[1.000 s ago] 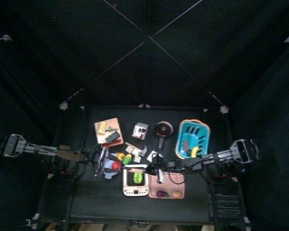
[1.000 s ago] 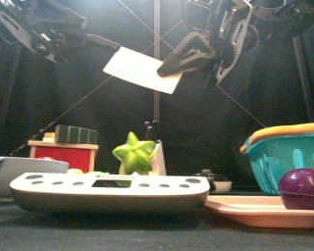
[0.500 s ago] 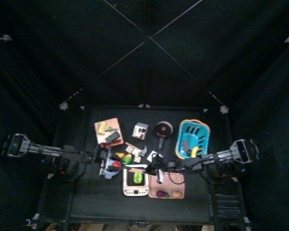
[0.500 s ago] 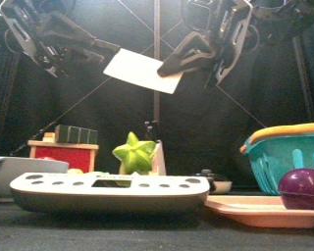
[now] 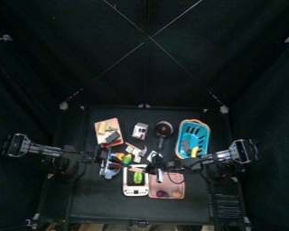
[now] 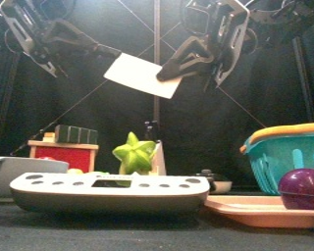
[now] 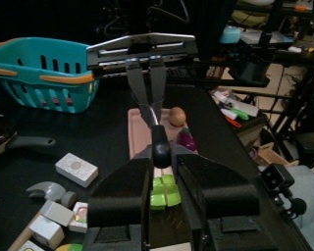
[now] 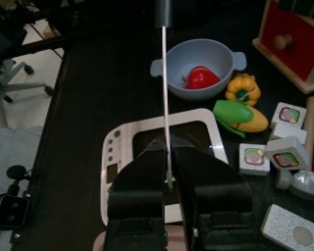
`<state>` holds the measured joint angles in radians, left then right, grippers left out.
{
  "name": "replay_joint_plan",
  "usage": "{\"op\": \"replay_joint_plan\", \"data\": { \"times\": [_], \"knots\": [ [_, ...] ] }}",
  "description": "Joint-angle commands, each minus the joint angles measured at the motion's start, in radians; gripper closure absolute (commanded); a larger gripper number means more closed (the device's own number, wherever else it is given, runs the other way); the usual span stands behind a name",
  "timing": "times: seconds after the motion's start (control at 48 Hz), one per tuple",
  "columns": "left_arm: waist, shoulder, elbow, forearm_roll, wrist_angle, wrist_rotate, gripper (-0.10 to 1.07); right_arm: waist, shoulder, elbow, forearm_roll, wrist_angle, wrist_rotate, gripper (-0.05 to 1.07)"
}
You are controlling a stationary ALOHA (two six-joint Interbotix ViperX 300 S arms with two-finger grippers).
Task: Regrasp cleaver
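The cleaver (image 6: 144, 75) hangs in the air above the table, its white blade tilted down to the right. My right gripper (image 6: 183, 67) is shut on its blade end, and the right wrist view shows the blade (image 8: 164, 78) edge-on, rising from between the jaws. My left gripper (image 6: 105, 51) reaches the cleaver's black handle. In the left wrist view the black handle sits between the left gripper's (image 7: 161, 181) jaws, which stand a little apart on either side of it.
Below the cleaver stand a green star fruit (image 6: 133, 152), a white toy cooktop (image 6: 107, 191), a red box (image 6: 66, 155), a teal basket (image 6: 288, 157) and a purple eggplant (image 6: 304, 186) on a pink tray (image 6: 271, 208). A grey bowl (image 8: 199, 67) holds a red pepper.
My left arm has moved in toward the handle and its jaws have narrowed around it. The right gripper and the cleaver have stayed in place.
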<state>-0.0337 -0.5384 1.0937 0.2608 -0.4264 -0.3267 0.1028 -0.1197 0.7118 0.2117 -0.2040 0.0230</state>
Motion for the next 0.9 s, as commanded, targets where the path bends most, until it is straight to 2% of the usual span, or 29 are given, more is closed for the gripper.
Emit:
{"op": "replay_joint_plan", "data": {
  "times": [0.0,0.271,0.667,0.875],
  "knots": [
    [-0.006,0.009,-0.025,-0.003,-0.011,0.000,0.43,0.003,-0.009,-0.018,0.002,-0.005,-0.003,0.73],
    [-0.008,0.040,-0.032,-0.025,-0.006,-0.005,0.43,0.003,0.005,-0.028,0.002,0.015,-0.003,0.73],
    [-0.018,0.057,-0.038,-0.043,0.018,-0.006,0.29,0.003,0.018,-0.046,0.002,0.046,-0.003,0.73],
    [-0.021,0.072,-0.051,-0.044,0.020,-0.006,0.29,0.003,0.018,-0.048,0.002,0.048,-0.003,0.73]
  ]
}}
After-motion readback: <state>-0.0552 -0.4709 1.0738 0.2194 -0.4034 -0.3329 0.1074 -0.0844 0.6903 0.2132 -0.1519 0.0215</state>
